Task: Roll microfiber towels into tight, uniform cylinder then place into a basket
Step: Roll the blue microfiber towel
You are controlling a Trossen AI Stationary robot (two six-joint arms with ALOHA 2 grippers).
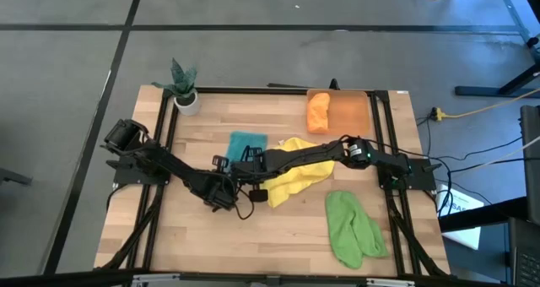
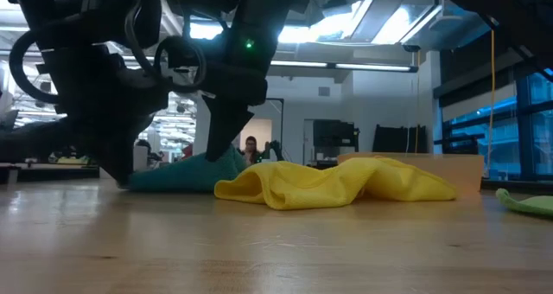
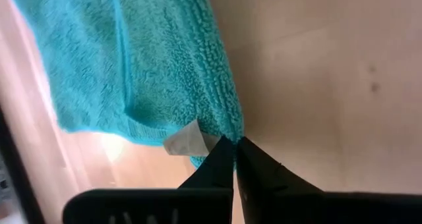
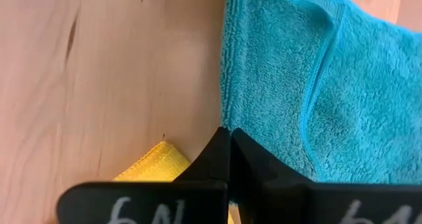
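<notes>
From above, the table (image 1: 211, 236) holds the teal towel (image 1: 247, 143) near its middle, with the yellow towel (image 1: 297, 179) just beside it. The green towel (image 1: 350, 228) lies well apart by the near right edge. The orange towel (image 1: 318, 111) sits rolled in the basket (image 1: 350, 114) at the far edge; a plant (image 1: 185, 86) stands at the far left corner. The near left of the table is bare wood. The left gripper (image 1: 226, 179) and right gripper (image 1: 250, 158) meet at the teal towel's near edge.

At table height, the teal towel (image 2: 186, 175) lies low behind the dark arms, the yellow towel (image 2: 337, 183) heaped beside it, and a person shows in the room beyond.

The left wrist view shows the left gripper (image 3: 235, 146) with fingers pressed together, tips pinching the teal towel (image 3: 151, 59) at its hem by a white tag (image 3: 184, 140).

The right wrist view shows the right gripper (image 4: 229, 140) with fingers together at the teal towel's (image 4: 297, 85) edge, a corner of the yellow towel (image 4: 158, 161) just beside.
</notes>
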